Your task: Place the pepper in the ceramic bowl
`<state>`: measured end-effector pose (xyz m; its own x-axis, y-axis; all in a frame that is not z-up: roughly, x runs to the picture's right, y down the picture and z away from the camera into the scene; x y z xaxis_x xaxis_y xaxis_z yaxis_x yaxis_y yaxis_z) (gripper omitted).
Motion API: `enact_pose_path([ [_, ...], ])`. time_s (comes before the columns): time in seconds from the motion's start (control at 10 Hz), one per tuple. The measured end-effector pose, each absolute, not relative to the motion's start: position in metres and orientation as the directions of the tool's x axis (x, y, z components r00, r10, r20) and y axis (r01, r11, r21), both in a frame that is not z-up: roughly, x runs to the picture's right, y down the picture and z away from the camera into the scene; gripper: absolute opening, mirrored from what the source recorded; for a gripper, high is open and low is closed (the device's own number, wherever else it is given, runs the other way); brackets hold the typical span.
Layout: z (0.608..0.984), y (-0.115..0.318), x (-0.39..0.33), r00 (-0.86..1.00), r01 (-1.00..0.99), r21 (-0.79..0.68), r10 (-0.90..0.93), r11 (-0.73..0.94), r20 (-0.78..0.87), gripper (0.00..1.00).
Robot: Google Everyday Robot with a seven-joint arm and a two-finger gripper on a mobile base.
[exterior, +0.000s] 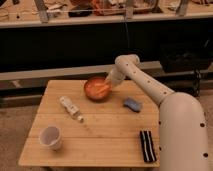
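Arm (182,130): nearest you.
Gripper (108,81): over ceramic bowl (88,85); grip you cannot tell.
Pepper (102,91): just beneath gripper, inside bowl.

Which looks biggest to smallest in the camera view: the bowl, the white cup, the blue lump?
Tied first: ceramic bowl and white cup; the cup is nearer the camera, so unsure.
Smallest: blue lump.
The tool is at the bowl's right rim.
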<state>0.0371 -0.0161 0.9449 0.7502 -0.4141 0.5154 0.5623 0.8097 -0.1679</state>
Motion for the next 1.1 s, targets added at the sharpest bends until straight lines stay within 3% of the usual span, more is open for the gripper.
enact_pose_path([
  [0.3,0.9454,-0.0168,0.0363,0.752,0.558,-0.168,-0.409,0.813,0.516,0.19],
  [0.6,0.9460,-0.0178,0.0362,0.754,0.553,-0.169,-0.405,0.816,0.517,0.35],
  [1.1,0.9465,-0.0194,0.0356,0.757,0.547,-0.169,-0.399,0.820,0.518,0.44],
])
